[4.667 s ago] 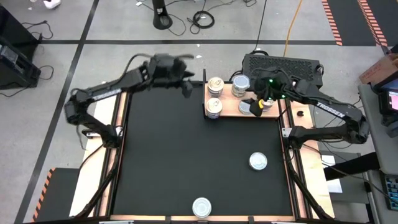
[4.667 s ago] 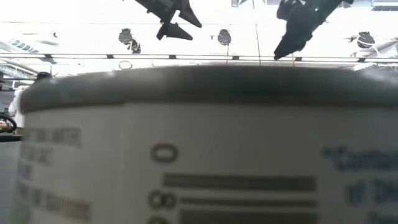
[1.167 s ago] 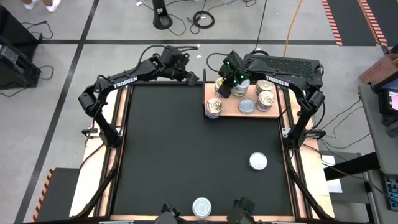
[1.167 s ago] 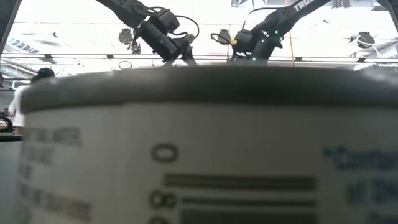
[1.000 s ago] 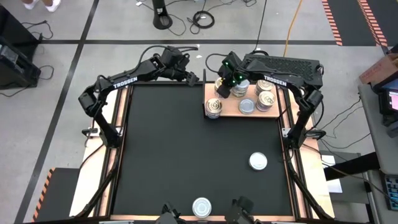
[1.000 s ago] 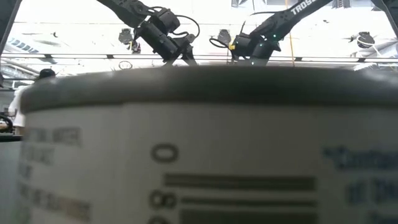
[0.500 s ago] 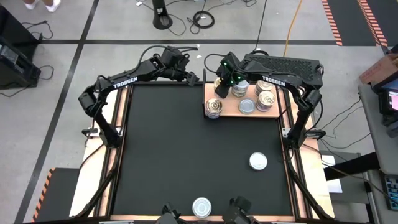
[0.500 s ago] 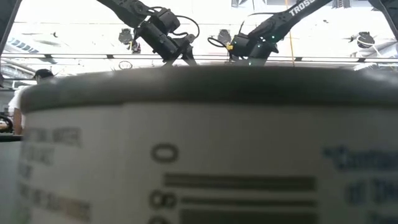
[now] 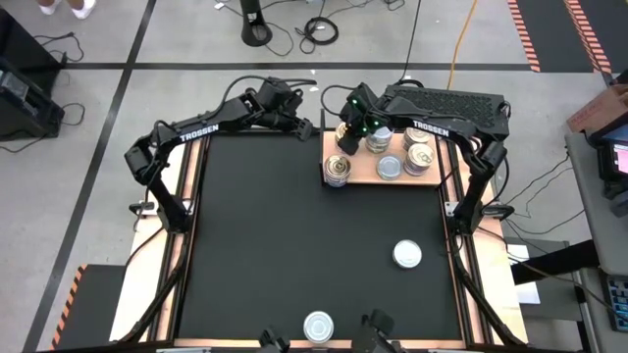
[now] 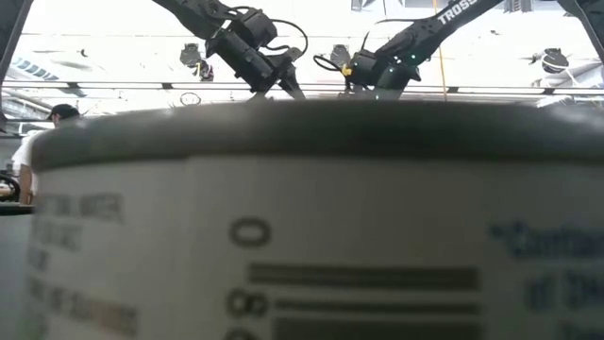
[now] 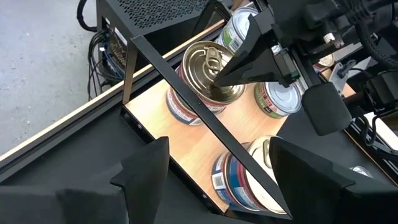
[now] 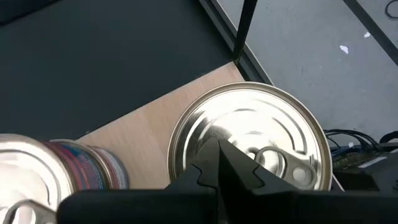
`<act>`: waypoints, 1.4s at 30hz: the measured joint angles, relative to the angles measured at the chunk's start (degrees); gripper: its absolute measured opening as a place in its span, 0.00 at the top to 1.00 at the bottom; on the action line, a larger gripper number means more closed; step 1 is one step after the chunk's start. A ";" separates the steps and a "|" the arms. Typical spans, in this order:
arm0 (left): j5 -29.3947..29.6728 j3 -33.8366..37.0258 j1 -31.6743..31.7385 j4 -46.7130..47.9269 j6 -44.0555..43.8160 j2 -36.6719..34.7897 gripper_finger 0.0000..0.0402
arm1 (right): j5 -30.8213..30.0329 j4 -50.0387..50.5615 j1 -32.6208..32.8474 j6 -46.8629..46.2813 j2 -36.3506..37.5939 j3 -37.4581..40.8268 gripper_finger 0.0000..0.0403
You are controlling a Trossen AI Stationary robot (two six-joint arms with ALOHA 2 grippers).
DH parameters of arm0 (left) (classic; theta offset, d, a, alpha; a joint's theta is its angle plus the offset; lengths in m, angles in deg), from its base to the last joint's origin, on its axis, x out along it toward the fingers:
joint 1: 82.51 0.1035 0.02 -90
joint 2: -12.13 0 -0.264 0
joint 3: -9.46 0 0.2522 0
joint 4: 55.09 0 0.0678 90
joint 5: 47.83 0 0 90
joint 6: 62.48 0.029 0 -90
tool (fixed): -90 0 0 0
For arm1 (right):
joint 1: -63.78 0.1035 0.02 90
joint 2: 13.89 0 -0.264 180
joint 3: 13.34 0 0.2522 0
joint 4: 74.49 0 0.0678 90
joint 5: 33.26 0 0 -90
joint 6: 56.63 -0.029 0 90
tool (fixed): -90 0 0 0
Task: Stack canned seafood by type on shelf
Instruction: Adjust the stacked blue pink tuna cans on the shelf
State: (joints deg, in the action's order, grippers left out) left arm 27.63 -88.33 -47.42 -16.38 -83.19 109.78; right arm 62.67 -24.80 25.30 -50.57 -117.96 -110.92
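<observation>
Stacked tins (image 9: 338, 169) on the shelf (image 9: 359, 175) at the table's far edge, two lone tins (image 9: 407, 255) nearer.

Grey concrete floor (image 9: 88, 226) crossed by dark tape lines (image 9: 196, 66), with orange-and-black hazard striping (image 9: 528, 34) at the far right. Loose black cables (image 9: 319, 29) and a round black stand base (image 9: 256, 32) beyond the table; cardboard box (image 9: 601, 110) at right. Bright ceiling lighting (image 10: 123, 52) overhead.

Light-brown grained shelf (image 9: 365, 175) on a black table (image 9: 294, 245); silver-topped tin (image 12: 252, 140) with red-blue label.
</observation>
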 joint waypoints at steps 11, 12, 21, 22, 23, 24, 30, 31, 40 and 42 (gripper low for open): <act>0.46 0.00 -0.64 -0.02 0.00 0.00 0.31 | 2.58 1.81 1.11 0.70 6.08 0.10 1.00; 0.48 0.00 -0.76 -0.02 0.02 0.00 0.31 | 4.20 2.91 1.83 0.69 6.75 0.10 1.00; 1.91 0.13 -5.22 1.93 4.72 -2.18 0.31 | 7.58 1.47 13.97 0.16 14.15 5.96 1.00; 2.77 0.69 -6.10 1.69 5.24 -3.27 0.31 | 7.44 -0.32 14.90 -0.93 14.98 7.54 1.00; 3.63 1.87 -6.99 0.78 5.83 -4.56 0.31 | 6.46 -1.82 15.65 -2.15 15.44 8.91 1.00; 4.62 3.72 -7.81 -1.05 6.03 -6.19 0.31 | 4.69 -3.20 16.15 -3.17 15.73 10.05 1.00; 6.01 22.53 -9.78 -18.68 0.03 -16.68 0.31 | 1.47 -7.67 17.48 -7.42 16.13 13.03 1.00; 5.48 25.48 -9.78 -22.26 -1.63 -17.80 0.31 | 1.19 -8.17 17.66 -7.79 16.09 13.35 1.00; 3.48 34.03 -12.14 -39.75 -8.90 -20.37 0.31 | -1.39 -8.79 18.23 -10.11 14.18 14.50 1.00; 3.48 34.01 -12.53 -41.42 -8.90 -20.37 0.31 | -1.21 -8.99 18.50 -10.08 13.00 14.52 1.00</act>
State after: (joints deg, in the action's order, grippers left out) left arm 31.10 -54.32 -59.95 -57.80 -92.08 89.41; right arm 61.46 -33.78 43.80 -60.65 -104.95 -96.40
